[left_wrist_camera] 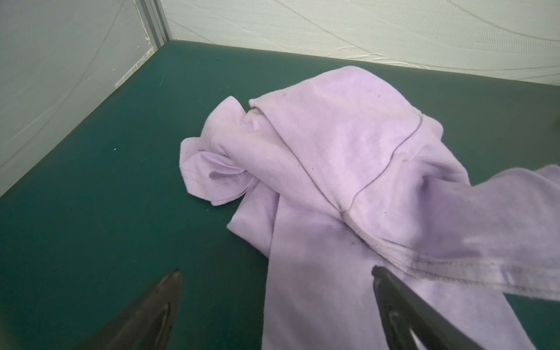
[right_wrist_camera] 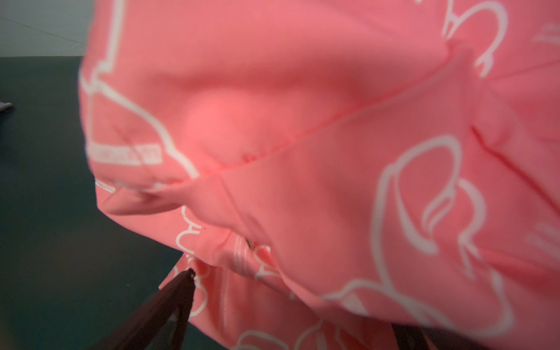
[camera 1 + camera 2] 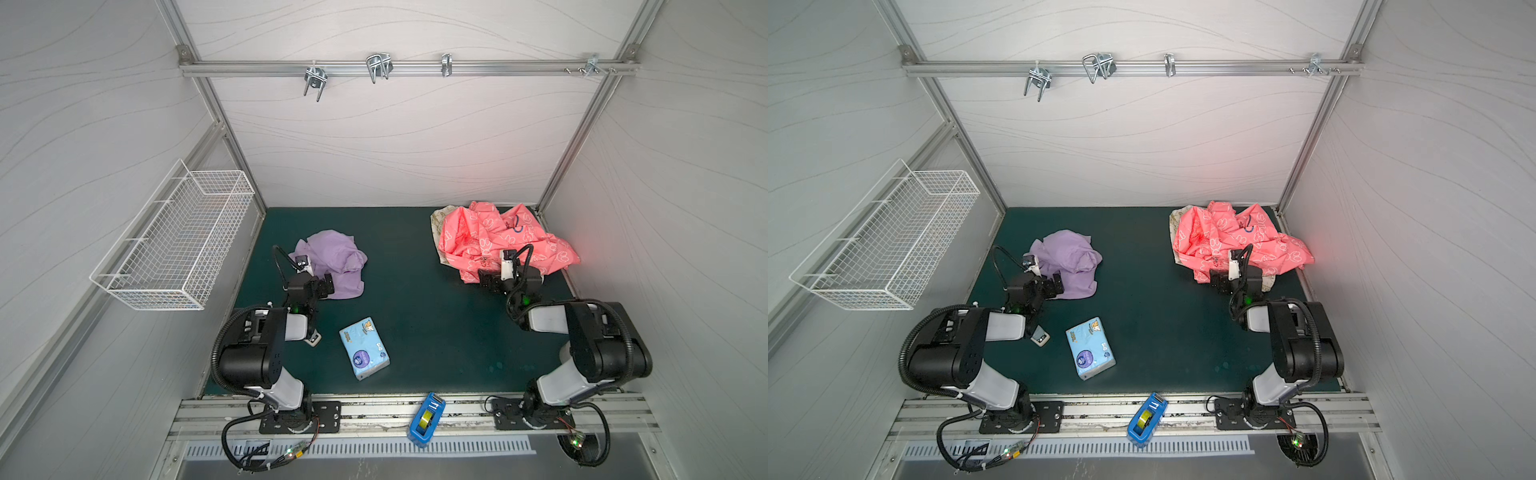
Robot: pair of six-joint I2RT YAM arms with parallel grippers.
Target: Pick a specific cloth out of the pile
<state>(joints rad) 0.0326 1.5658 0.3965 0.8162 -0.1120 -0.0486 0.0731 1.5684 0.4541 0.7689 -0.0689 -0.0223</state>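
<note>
L claw [image 1: 276, 272] is hovering, jaws apart, over near-left edge of lilac cloth [image 3: 336, 259], which is lying bunched just far-right of it on surface [image 3: 415, 316], no clear long axis. R claw [image 2: 298, 303], also apart, is nosing pile [image 3: 494, 239] far right. L arm nearer.

**Two matching arms in black and grey**

The left arm [image 3: 249, 357] and right arm [image 3: 598, 345] share black joint housings and pale grey link shells. Each stands on a black, screw-studded base plate [image 3: 299, 415] at the desk's [image 3: 415, 291] near edge. Ribbed black cables [image 3: 215, 353] loop alongside, and green lights [image 3: 296, 308] glow near the wrists. Claw fingers [image 1: 145, 318] are dark and tapering.
</note>
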